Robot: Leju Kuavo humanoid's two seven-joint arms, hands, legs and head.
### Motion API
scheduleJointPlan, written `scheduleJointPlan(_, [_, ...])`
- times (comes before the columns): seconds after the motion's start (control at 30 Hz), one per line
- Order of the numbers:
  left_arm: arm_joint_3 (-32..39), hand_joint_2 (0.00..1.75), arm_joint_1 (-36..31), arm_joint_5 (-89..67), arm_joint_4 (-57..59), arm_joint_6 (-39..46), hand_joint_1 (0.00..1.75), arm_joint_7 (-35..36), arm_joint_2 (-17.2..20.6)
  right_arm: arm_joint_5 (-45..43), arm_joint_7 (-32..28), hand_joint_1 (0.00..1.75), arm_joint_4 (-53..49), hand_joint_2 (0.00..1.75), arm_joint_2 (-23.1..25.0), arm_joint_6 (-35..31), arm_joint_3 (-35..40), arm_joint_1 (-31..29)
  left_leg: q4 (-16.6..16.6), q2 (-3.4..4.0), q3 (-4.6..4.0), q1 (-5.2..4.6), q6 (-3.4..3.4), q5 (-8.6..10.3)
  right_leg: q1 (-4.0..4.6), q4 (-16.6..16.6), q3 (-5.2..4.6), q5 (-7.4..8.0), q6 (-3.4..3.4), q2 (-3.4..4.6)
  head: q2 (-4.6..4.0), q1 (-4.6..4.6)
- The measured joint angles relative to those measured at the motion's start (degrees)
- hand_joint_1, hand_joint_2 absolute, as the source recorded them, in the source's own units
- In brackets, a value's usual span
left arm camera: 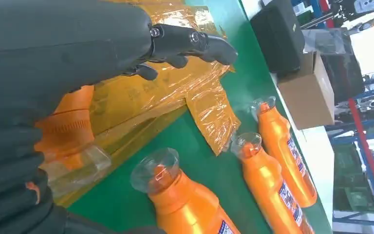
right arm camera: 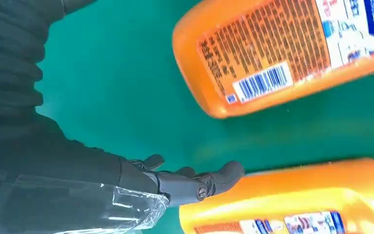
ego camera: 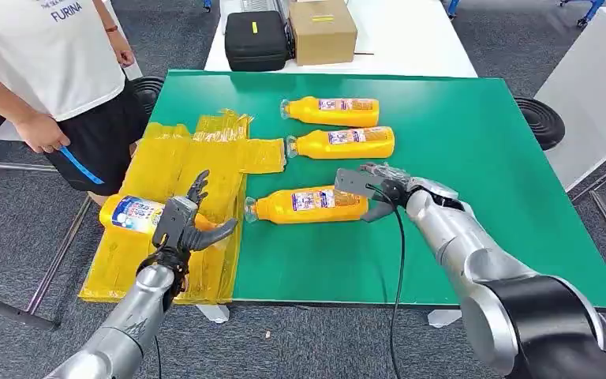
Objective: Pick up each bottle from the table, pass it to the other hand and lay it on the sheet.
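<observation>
So, four orange bottles are seen here, all lying on their sides, and the green table [ego camera: 481,158] is used as the reference for everything. One bottle [ego camera: 130,213] is already laid on the yellow sheet [ego camera: 166,166], which is draped over the left edge of the table. The left hand [ego camera: 183,225] is held just above and beside that bottle, with its fingers [left arm camera: 195,44] spread apart and nothing gripped; in the left wrist view the fingers are seen stretched out over the crinkled sheet.

Three more bottles are left on the bare green surface of the table, caps pointed toward the sheet. The nearest bottle [ego camera: 306,205] sits closest to the front edge of the table, the middle bottle [ego camera: 341,143] is found further back, and the far bottle [ego camera: 331,110] is nearest the back edge. All three are kept apart from each other.

The right hand [ego camera: 379,189] is placed at the base end of the nearest bottle. Its fingers [right arm camera: 214,179] are seen parted and held clear of the bottle's side in the right wrist view, and the bottle isn't clamped: it's flat on the table and nothing is wrapped around it as far as can be told.

Beyond the back edge of the table, a black case [ego camera: 256,39] and a cardboard box [ego camera: 322,30] are parked on a white surface. A person [ego camera: 55,71] in a white shirt is stood off the left side of the table, near the sheet.
</observation>
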Motion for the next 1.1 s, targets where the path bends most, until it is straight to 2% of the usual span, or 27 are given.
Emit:
scheduleJointPlan(0.7, [-0.1,1.75,-0.7,0.5,0.0,-0.1,0.0,0.2,-0.4,5.7,0.3,0.0,0.2,1.75,-0.5,-3.1,4.3,0.3,0.0,0.0,0.0,-0.01,0.0,0.0,0.0,0.0,-0.01,0.0,0.0,0.0,0.0,0.02])
scheduleJointPlan(1.1, [-0.7,1.75,-1.3,0.7,0.7,0.1,0.0,0.1,-1.0,7.5,-2.9,0.0,0.3,1.75,-0.3,-6.2,6.2,1.8,0.0,0.0,-0.01,0.0,0.0,0.0,0.0,0.0,-0.01,0.0,0.0,0.0,0.0,0.02])
